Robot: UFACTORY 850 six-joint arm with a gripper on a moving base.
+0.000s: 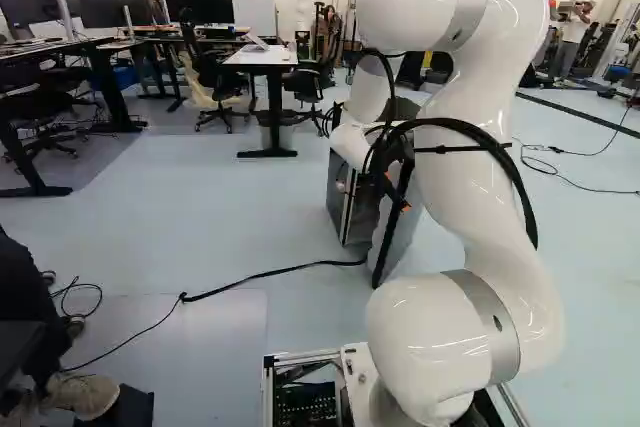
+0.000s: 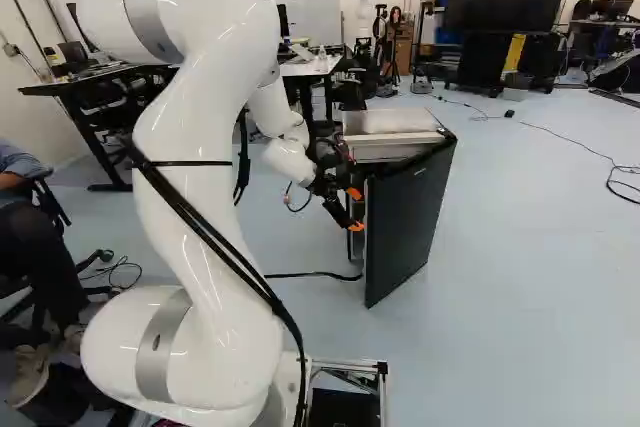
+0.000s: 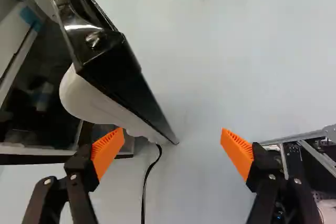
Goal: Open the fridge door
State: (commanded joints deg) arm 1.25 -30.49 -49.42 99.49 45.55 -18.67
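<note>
In the right base view my gripper (image 2: 353,210) is beside the free edge of the small fridge's dark door (image 2: 408,217), which stands partly open from the fridge body (image 2: 392,127). The wrist view shows the gripper (image 3: 173,150) open, its orange-padded fingers wide apart with floor between them. Ahead lies the door's black edge (image 3: 118,59), with its white inner lining (image 3: 94,98) facing the fridge interior (image 3: 39,103). One finger reaches over the interior side, the other is over the floor outside. Whether a finger touches the door I cannot tell.
A black cable (image 1: 260,274) runs over the floor to the fridge. Desks (image 1: 268,57) and chairs stand behind. A person's shoe (image 1: 82,394) is at the near left of the left base view. Another robot (image 2: 363,12) stands far back.
</note>
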